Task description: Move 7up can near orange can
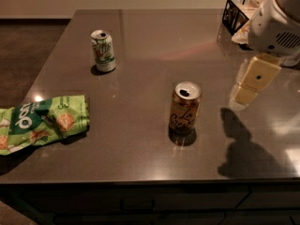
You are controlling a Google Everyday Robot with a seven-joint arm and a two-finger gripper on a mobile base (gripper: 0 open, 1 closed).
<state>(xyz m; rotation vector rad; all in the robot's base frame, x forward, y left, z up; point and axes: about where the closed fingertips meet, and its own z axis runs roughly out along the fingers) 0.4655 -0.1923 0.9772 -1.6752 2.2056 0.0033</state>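
As nothing grips it yet, white-and-green aluminium 7up can [103, 50]: upright near the far-left corner of the glossy grey counter [150, 32], well apart from its target.
Orange-brown aluminium orange can [184, 108]: upright mid-counter, nearer the front edge, with room beside it.
Cream gripper [252, 78]: hovering over the right edge, carrying nothing; spread or pressed together, cannot tell.
Green crinkled snack bag [44, 123]: left edge, off the likely route.

My one camera looked down across the table [150, 36] from above its near edge; the gripper [244, 93] hung over its right side.
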